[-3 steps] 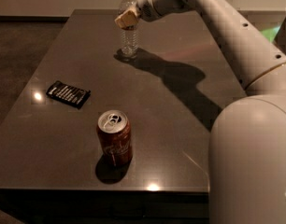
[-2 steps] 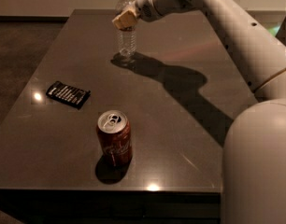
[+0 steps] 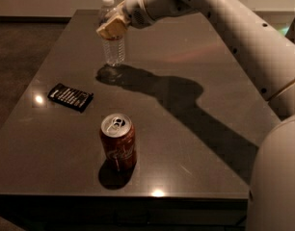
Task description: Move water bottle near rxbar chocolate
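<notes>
A red soda can (image 3: 118,146) stands upright near the front edge of the dark worktop (image 3: 56,143), well apart from the end effector (image 3: 112,27) over its far side.

A: Bench (image 3: 210,71)?
B: Dark, smooth, semi-gloss, light glints.
A: Tool (image 3: 113,25), upper left?
B: Tan matt pad (image 3: 110,29), clamped on clear plastic water bottle (image 3: 113,52).
A: Rest?
B: Can (image 3: 118,143) glossy red metal; rxbar chocolate (image 3: 70,97) black wrapper, slight sheen.
</notes>
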Robot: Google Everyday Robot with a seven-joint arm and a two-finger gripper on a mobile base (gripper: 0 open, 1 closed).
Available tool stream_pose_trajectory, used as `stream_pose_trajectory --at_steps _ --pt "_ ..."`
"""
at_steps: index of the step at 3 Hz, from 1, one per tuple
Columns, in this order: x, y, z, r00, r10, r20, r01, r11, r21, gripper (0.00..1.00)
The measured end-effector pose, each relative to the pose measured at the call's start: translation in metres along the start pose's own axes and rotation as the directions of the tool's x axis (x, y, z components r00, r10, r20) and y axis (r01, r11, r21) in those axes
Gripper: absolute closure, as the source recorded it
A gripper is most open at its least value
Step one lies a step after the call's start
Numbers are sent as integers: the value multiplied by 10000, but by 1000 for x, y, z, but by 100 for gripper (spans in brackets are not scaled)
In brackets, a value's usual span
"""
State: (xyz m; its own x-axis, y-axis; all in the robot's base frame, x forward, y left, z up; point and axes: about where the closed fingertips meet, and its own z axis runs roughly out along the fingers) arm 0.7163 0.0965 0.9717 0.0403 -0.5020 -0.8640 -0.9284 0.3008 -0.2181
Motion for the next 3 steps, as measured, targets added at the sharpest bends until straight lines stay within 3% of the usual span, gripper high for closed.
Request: stream_pose_trajectory --at_steps 2,3 --pt "-24 56 18 9951 -948 287 978 9864 -1322 100" --pt "-29 76 24 9948 -958 352 1007 9775 -1855 100"
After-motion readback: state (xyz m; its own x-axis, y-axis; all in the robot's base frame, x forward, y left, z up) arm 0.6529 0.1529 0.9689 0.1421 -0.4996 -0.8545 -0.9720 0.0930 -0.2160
